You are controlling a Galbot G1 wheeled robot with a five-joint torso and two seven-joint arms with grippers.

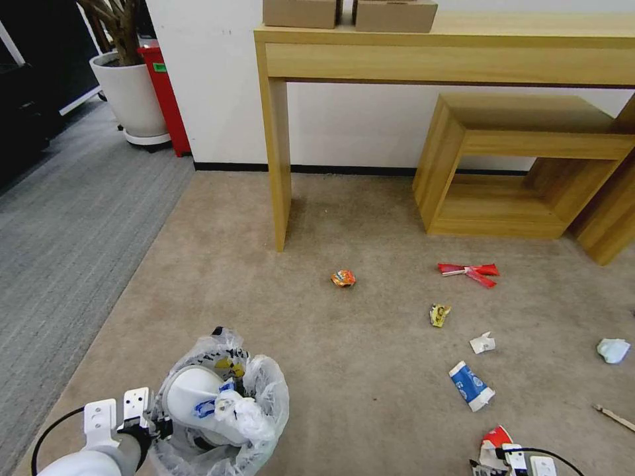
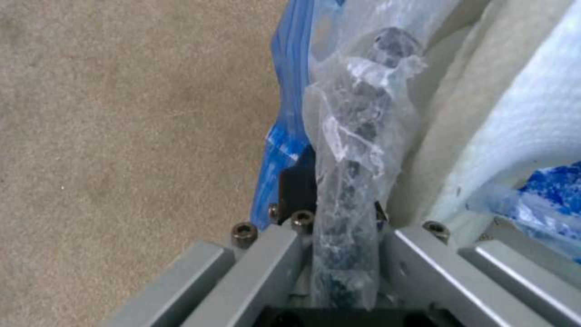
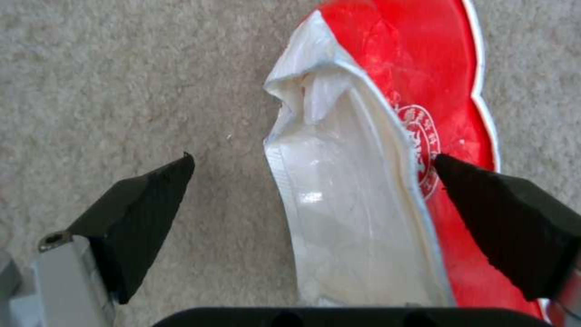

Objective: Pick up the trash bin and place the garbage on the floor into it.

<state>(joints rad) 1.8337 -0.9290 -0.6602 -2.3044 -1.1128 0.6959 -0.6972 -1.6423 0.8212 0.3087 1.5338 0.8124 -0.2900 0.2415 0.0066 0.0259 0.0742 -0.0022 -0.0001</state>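
The trash bin (image 1: pixel 221 410), lined with a crinkly clear bag, hangs low at my left with white slippers and blue scraps inside. My left gripper (image 1: pixel 142 423) is shut on its bag-wrapped rim (image 2: pixel 357 136). On the beige floor (image 1: pixel 370 370) lies garbage: an orange packet (image 1: pixel 343 278), red wrappers (image 1: pixel 471 271), a yellow wrapper (image 1: pixel 439 314), crumpled white paper (image 1: pixel 483 343), a blue carton (image 1: pixel 471 385), a pale wad (image 1: pixel 613 350) and a wooden stick (image 1: pixel 614 415). My right gripper (image 3: pixel 313 159) is open, straddling a red-and-white wrapper (image 3: pixel 435 68) on the carpet at my right (image 1: pixel 496 439).
A tall wooden desk (image 1: pixel 281 165) and a low wooden shelf (image 1: pixel 516 165) stand against the far wall. Grey striped carpet (image 1: pixel 66 218) runs along the left, with a white plant pot (image 1: pixel 132 92) and a red container (image 1: pixel 162 99) behind it.
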